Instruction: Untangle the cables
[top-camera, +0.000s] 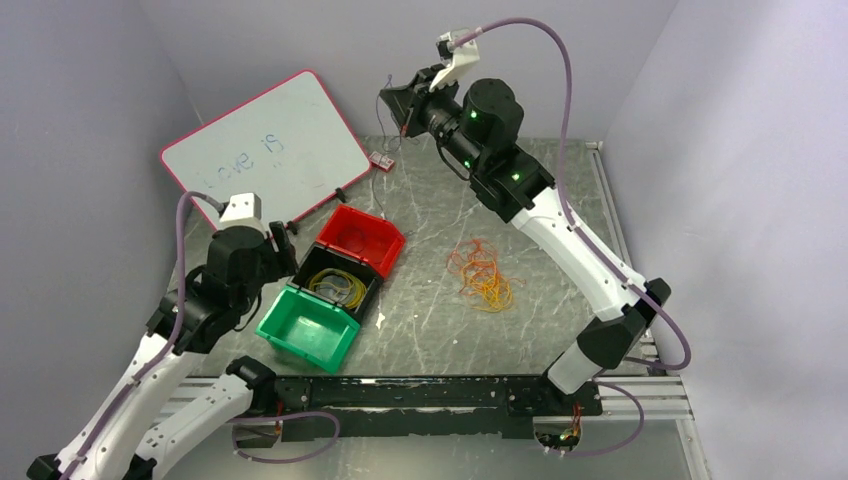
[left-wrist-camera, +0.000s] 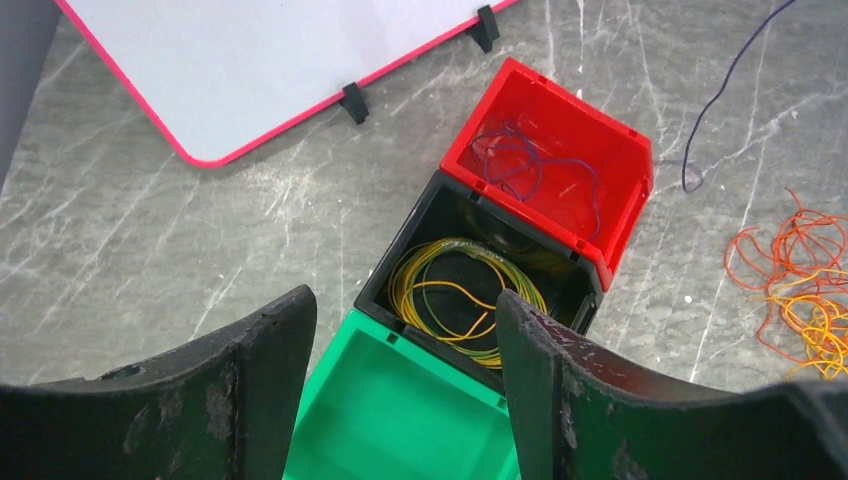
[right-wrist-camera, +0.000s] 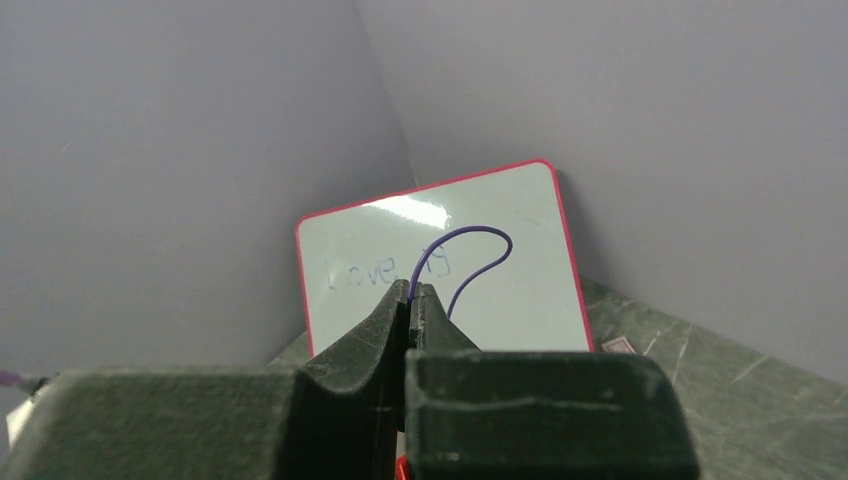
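Plain lilac walls (top-camera: 85, 85), grey marbled tabletop (top-camera: 432, 330)

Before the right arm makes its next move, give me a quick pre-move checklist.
1. Right gripper shut on the purple wire: ok.
2. Wire's tail apart from the orange tangle: ok.
3. Tail lifted off the table: cannot tell.
4. Red bin open on top, sorted purple wires inside: ok.
5. Left gripper open, holding nothing: ok.
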